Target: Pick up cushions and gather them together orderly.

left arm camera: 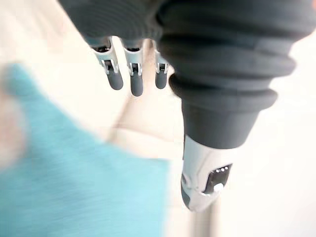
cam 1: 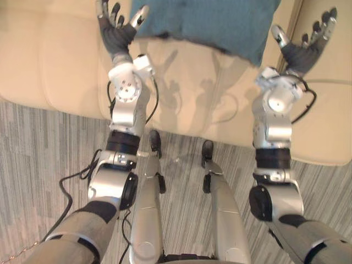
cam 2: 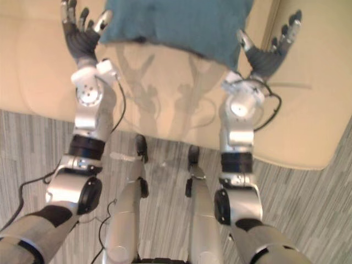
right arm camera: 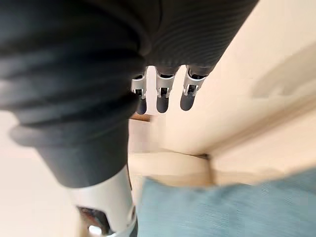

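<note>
A teal cushion [cam 1: 212, 22] lies on the cream sofa [cam 1: 49, 66], between my two hands. My left hand [cam 1: 116, 30] is raised just beside its left corner, fingers straight and spread, thumb near the cushion's edge without gripping it. At the cushion's right lower corner my right hand [cam 1: 304, 49] is held up the same way, open and empty. The left wrist view has the teal cushion [left arm camera: 84, 192] past the thumb, apart from the fingers [left arm camera: 133, 74]. In the right wrist view the cushion [right arm camera: 232, 207] lies beside the thumb.
The sofa's seat front edge [cam 1: 181, 132] runs across the view, with grey striped carpet [cam 1: 38, 165] below it. A seam [cam 1: 291, 25] between sofa sections runs by my right hand.
</note>
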Tool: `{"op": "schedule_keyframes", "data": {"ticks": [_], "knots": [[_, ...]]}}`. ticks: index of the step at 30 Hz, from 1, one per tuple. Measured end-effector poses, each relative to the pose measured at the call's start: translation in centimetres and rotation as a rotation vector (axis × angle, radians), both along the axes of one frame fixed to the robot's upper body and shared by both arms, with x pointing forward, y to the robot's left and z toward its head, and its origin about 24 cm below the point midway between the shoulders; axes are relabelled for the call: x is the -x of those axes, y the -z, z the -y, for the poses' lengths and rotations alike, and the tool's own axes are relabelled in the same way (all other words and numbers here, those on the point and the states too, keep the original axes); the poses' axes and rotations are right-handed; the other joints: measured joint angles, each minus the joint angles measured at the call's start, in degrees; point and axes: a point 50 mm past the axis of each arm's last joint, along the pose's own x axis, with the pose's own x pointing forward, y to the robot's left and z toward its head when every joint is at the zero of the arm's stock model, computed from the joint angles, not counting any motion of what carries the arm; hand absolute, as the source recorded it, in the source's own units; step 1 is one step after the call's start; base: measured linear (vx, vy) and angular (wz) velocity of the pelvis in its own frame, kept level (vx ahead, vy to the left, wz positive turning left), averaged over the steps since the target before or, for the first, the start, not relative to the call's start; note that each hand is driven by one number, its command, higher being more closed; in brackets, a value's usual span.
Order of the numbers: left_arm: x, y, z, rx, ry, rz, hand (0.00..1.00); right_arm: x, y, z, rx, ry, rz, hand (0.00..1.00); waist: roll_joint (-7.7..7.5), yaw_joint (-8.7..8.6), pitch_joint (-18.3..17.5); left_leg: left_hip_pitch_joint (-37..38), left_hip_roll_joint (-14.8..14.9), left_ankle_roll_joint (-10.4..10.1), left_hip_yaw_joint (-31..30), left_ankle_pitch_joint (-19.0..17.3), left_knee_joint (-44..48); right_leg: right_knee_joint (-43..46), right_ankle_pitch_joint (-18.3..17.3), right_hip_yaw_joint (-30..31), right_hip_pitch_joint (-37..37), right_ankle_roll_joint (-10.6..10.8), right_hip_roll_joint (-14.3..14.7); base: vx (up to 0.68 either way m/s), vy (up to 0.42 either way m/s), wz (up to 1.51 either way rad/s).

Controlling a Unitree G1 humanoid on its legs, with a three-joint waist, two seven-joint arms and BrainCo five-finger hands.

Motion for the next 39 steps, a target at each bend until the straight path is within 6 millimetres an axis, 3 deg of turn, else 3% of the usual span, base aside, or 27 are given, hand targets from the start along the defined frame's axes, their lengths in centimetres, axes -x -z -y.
{"op": "schedule_keyframes", "data": {"ticks": [2,4,5,6,8,9,11,13,14,18,24,29,34,35,36,37,39], "knots": [[1.1,3.6,-0.6,-0.009,0.006,-0.066,0.0,1.5,2.9,0.6,0.054,-0.022,-0.07,0.0,-0.67,-0.16,-0.9,2.0,-0.2,-0.4,-1.1,-0.3,0.1,-0.3,-0.8,-1.6,2.9,-0.3,-0.3,0.11,-0.069,0.27],[2.2,8.8,-0.9,-0.005,0.021,-0.209,0.0,3.0,6.5,1.0,0.089,-0.053,-0.18,0.0,-1.33,-0.32,-2.3,4.2,-0.7,-0.2,-1.7,-1.0,0.2,-0.7,-1.6,-2.6,5.8,-0.1,-0.9,0.12,-0.022,0.25],[3.4,12.4,-1.0,0.007,0.036,-0.319,0.0,3.8,8.9,1.0,0.083,-0.081,-0.265,0.0,-1.6,-0.36,-2.6,6.1,-0.9,-0.2,-1.7,-1.9,0.7,-1.1,-1.8,-3.1,8.3,0.0,-1.2,0.13,-0.007,0.13],[4.0,14.2,-1.0,0.014,0.044,-0.378,0.0,4.2,10.0,1.0,0.076,-0.095,-0.303,0.0,-1.67,-0.37,-3.0,6.9,-1.0,-0.1,-1.7,-2.6,1.4,-1.6,-2.0,-3.1,9.6,0.0,-1.3,0.15,-0.001,0.09],[6.5,19.7,-1.2,0.017,0.074,-0.569,0.0,5.7,14.5,0.7,0.031,-0.156,-0.452,0.0,-1.89,-0.14,-4.8,10.6,-1.7,0.2,-1.4,-4.3,2.3,-2.0,-3.1,-2.8,14.0,0.4,-2.0,0.11,0.007,0.06],[7.3,21.2,-1.2,0.013,0.087,-0.627,0.0,6.2,15.9,0.6,0.01,-0.173,-0.505,0.0,-1.87,-0.1,-5.9,11.7,-1.8,0.2,-1.3,-4.8,2.3,-2.4,-3.3,-2.8,15.3,0.5,-2.1,0.1,0.013,0.01],[10.2,26.4,-1.5,0.015,0.111,-0.835,0.0,8.2,21.6,0.0,-0.077,-0.235,-0.72,0.0,-1.87,0.02,-10.3,15.3,-1.8,0.4,-0.7,-6.7,2.4,-4.7,-3.5,-2.7,19.7,0.5,-2.1,0.1,0.019,-0.09],[11.9,29.1,-1.9,0.025,0.118,-0.96,0.0,9.8,24.7,-0.5,-0.127,-0.265,-0.846,0.0,-1.79,0.02,-12.1,18.0,-1.8,0.6,0.0,-7.7,2.4,-5.8,-3.5,-2.5,22.6,0.6,-2.1,0.08,0.022,-0.13],[13.6,31.5,-2.1,0.026,0.12,-1.081,0.0,11.3,27.4,-1.0,-0.168,-0.289,-0.962,0.0,-1.5,0.03,-14.1,19.9,-1.8,0.4,0.2,-8.3,2.5,-6.8,-3.7,-2.4,24.8,0.6,-2.2,0.04,0.021,-0.09],[17.1,35.7,-2.6,0.012,0.113,-1.323,0.0,15.1,32.2,-2.1,-0.284,-0.317,-1.194,0.0,-1.31,-0.08,-17.6,24.2,-1.6,0.1,0.9,-9.0,1.6,-8.7,-4.0,-2.4,29.2,0.7,-2.1,0.05,0.014,-0.07],[20.7,38.5,-3.3,-0.037,0.102,-1.528,0.0,19.2,36.0,-2.5,-0.399,-0.322,-1.424,0.0,-1.08,-0.16,-21.2,30.9,-1.9,-0.2,1.9,-8.8,-2.5,-12.5,-3.7,-2.3,34.8,1.2,-2.2,0.06,0.004,-0.07],[22.5,39.5,-3.8,-0.036,0.099,-1.613,0.0,20.9,37.4,-2.4,-0.463,-0.313,-1.523,0.0,-1.3,-0.2,-21.3,34.5,-3.0,-0.3,2.0,-8.8,-3.9,-14.5,-3.3,-1.6,38.6,1.8,-2.4,0.08,0.017,-0.03],[23.1,39.8,-3.9,-0.058,0.102,-1.638,0.0,20.6,37.5,-2.6,-0.47,-0.318,-1.535,0.0,-1.57,-0.13,-21.1,35.1,-3.5,0.2,3.4,-9.3,-3.8,-15.5,-2.0,0.1,39.2,2.9,-2.8,0.05,0.03,-0.17],[22.9,39.7,-3.7,-0.072,0.112,-1.635,0.0,19.5,37.2,-2.7,-0.456,-0.328,-1.511,0.0,-1.24,-0.01,-20.2,34.5,-2.5,0.6,4.8,-10.4,-1.9,-14.1,-0.3,0.9,38.0,4.4,-2.5,-0.17,0.165,-0.86],[21.1,39.1,-3.4,-0.1,0.123,-1.582,0.0,17.1,36.3,-3.0,-0.425,-0.342,-1.447,0.0,-0.18,0.6,-18.8,28.5,1.0,1.9,6.5,-14.4,7.6,-7.7,4.7,-2.1,31.5,4.2,-1.1,-0.29,0.148,-0.82],[20.4,38.7,-3.3,-0.102,0.121,-1.559,0.0,16.2,36.0,-3.2,-0.409,-0.353,-1.432,0.0,-0.46,1.14,-17.7,27.7,1.0,2.9,7.3,-15.1,8.4,0.4,0.9,-5.9,28.9,2.0,-3.1,-0.35,0.141,-0.59],[19.6,38.3,-3.5,-0.112,0.109,-1.534,0.0,16.4,36.1,-3.5,-0.4,-0.365,-1.446,0.0,-1.45,1.02,-17.4,27.1,0.5,3.3,7.0,-15.6,10.2,10.6,-2.7,-7.7,28.8,1.6,-5.1,-0.19,0.023,0.07]]}}
